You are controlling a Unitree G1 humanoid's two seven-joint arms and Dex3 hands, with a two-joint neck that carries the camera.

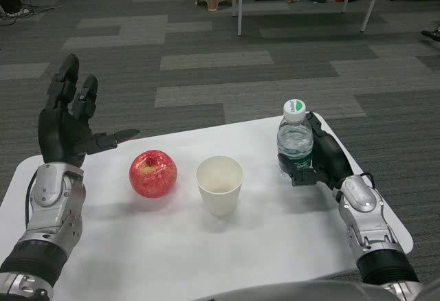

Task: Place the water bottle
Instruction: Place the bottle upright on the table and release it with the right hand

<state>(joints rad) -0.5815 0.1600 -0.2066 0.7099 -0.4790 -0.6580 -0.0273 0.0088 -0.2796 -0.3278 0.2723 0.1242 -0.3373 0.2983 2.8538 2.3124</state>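
My right hand [323, 158] is grasping the clear plastic water bottle [295, 143], upright at 3 o'clock on the white bench [172, 246]; my left hand [69, 126] is raised open, fingers [72, 84] apart.

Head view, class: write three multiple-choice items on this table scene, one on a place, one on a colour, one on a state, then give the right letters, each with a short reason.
1. Where does the paper cup stand?
A. Between the apple and the water bottle
B. Left of the apple
C. On the floor

2. What colour is the apple?
A. Green
B. Red
C. Purple

3. What is the right hand doing?
A. Resting flat on the table
B. Holding the cup
C. Gripping the water bottle

Answers:
1 A, the cup has the apple on its left and the bottle on its right.
2 B, its skin is red with pale patches.
3 C, the fingers wrap the bottle's lower part, while the left hand is raised, fingers apart.
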